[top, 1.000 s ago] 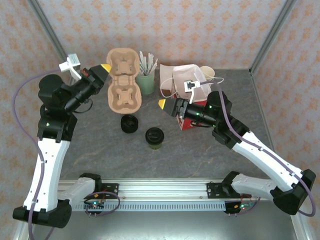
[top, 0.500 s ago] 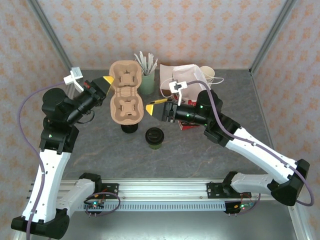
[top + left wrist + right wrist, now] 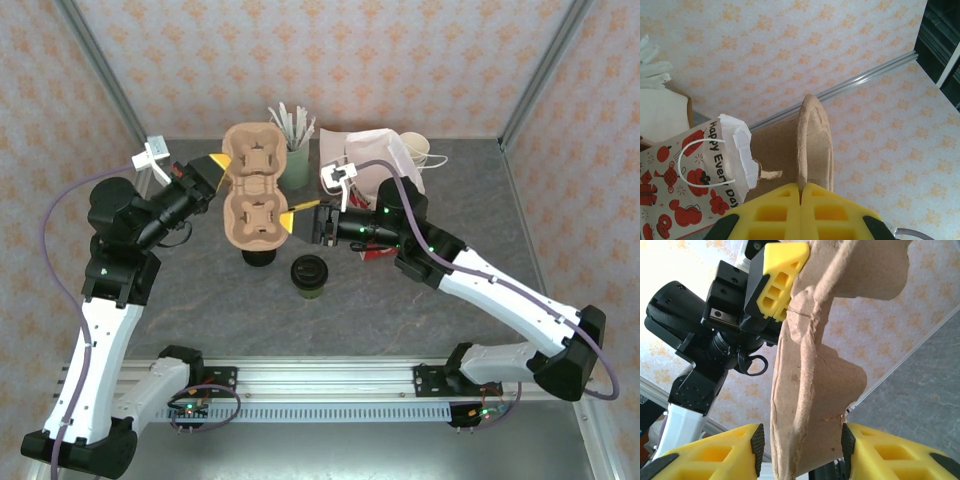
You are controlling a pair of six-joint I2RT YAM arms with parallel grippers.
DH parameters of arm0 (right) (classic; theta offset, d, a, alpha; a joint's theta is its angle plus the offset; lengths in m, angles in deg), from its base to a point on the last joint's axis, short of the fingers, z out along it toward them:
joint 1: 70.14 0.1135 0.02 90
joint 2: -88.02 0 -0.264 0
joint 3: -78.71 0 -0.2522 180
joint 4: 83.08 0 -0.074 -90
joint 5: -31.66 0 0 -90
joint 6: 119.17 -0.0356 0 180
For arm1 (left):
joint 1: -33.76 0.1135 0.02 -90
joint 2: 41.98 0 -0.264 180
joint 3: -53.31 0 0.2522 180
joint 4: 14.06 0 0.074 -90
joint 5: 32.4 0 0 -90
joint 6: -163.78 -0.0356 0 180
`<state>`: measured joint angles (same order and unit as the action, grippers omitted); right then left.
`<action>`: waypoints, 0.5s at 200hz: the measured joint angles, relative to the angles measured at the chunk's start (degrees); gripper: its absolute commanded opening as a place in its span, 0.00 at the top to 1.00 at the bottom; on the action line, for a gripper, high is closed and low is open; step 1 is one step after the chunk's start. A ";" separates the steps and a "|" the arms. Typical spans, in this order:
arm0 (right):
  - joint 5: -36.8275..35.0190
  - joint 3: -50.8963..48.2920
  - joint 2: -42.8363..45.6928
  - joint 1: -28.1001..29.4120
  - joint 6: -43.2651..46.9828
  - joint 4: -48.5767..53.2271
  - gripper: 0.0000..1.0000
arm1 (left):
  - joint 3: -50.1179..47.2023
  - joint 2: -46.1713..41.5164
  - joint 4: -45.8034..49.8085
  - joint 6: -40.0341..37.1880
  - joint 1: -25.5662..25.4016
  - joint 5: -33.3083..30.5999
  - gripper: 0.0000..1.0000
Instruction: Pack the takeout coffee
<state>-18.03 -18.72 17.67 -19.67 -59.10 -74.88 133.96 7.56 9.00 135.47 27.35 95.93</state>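
Carrier (image 3: 252,190) now between jaws of right tool (image 3: 287,219), left tool (image 3: 218,163) pinching it

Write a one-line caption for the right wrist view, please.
Right end effector straddles the cardboard cup carrier that the left end effector pinches.

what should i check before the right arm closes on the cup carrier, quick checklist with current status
1. The left gripper is shut on the cup carrier at one edge: ok.
2. The carrier's other edge sits between the jaws of the right gripper: ok, seen in the right wrist view.
3. Right gripper clamped on the carrier: not ok, its jaws are open and a gap shows beside one finger.
4. Carrier wells empty: ok in the top view.
5. The takeout coffee is upright on the table, lid on, apart from the carrier: ok.
6. The stack of lids is free of the carrier: ok, the carrier is held well above it, though the carrier's near edge partly hides it.
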 measured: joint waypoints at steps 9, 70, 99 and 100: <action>0.04 0.00 -0.24 0.00 -0.02 0.00 0.59 | 0.00 0.00 -0.02 0.00 0.02 -0.02 1.00; 0.02 0.59 -0.48 0.00 0.39 0.57 1.00 | 0.00 0.00 -0.13 -0.37 -0.42 -0.20 0.68; -2.82 1.95 -0.11 0.09 2.54 5.05 1.00 | 3.08 0.72 5.75 -6.23 -0.52 -0.50 0.37; -2.99 2.01 -0.04 0.11 2.69 5.35 1.00 | 3.23 0.79 5.95 -6.62 -0.52 -0.55 0.36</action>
<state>-21.02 -16.70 17.63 -19.56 -56.41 -69.52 137.20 8.35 14.95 128.85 26.82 95.38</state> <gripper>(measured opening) 0.050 0.580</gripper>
